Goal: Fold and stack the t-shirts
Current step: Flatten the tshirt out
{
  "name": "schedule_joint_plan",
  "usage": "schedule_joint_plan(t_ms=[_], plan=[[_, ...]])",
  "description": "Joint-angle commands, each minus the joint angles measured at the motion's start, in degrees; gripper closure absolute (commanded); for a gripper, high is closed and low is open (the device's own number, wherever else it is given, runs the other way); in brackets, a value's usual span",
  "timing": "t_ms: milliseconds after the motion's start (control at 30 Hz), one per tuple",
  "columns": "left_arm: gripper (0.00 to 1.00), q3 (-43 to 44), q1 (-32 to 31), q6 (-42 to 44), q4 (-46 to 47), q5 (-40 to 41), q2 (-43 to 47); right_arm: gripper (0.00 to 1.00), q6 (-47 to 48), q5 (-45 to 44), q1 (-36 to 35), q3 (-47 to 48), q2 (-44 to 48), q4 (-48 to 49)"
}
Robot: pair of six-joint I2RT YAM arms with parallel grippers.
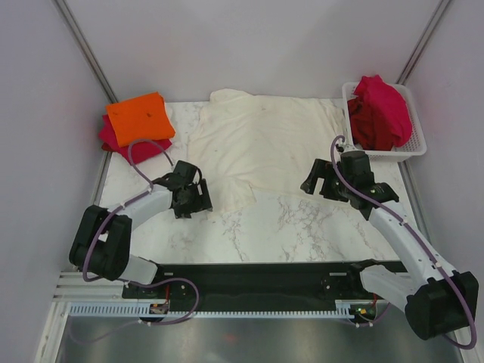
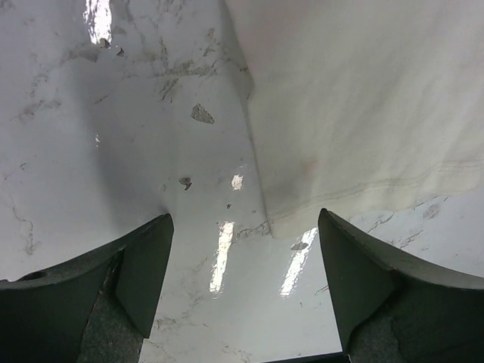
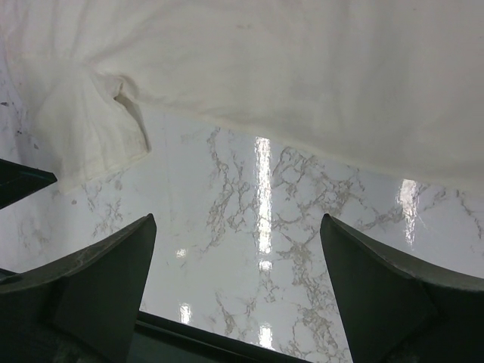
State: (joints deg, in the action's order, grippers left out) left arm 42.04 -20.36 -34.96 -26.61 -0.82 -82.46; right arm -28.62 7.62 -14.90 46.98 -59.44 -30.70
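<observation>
Left gripper (image 2: 244, 219) jaws wide apart, empty, above cream-white t-shirt (image 2: 363, 106) hem corner; right gripper (image 3: 237, 221) spread wide, empty, over marble table (image 3: 257, 249)

white arms (image 1: 144, 203), black joints — dark left gripper (image 2: 243, 227) and right gripper (image 3: 238, 223), purple cables (image 1: 149, 141)

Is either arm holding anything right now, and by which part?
Nothing is held. The left gripper and right gripper both stand open over the table, just short of the cream-white t-shirt's near edge.
</observation>
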Motion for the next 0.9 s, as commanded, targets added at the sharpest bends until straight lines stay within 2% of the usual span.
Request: schedule_joint_plan(t_ms=[0, 433, 467, 500, 867], plan=[[0.14, -1.79, -1.79, -1.78, 2.0, 1.08, -6.05, 0.02, 1.29, -1.29, -0.13, -0.66, -0.32, 0.55], [0.14, 0.67, -6.09, -1.78, 2.0, 1.08, -11.23, 0.02, 2.34, -2.43, -0.22, -2.24, -1.29, 1.61], [0.97, 0.93, -6.7, -7.26, 5.74, -10.05, -11.32, 0.02, 2.43, -2.43, -0.13, -2.33, -1.38, 1.69], [0.98, 1.2, -6.88, -7.4, 20.05, -10.17, -11.41, 0.02, 2.34, -2.43, -0.13, -2.42, -1.38, 1.78], [0.98, -0.56, -7.15, -8.11, 20.11, -9.99, -5.7, 0.02, 3.48, -2.78, -0.22, -3.21, -0.68, 1.78]])
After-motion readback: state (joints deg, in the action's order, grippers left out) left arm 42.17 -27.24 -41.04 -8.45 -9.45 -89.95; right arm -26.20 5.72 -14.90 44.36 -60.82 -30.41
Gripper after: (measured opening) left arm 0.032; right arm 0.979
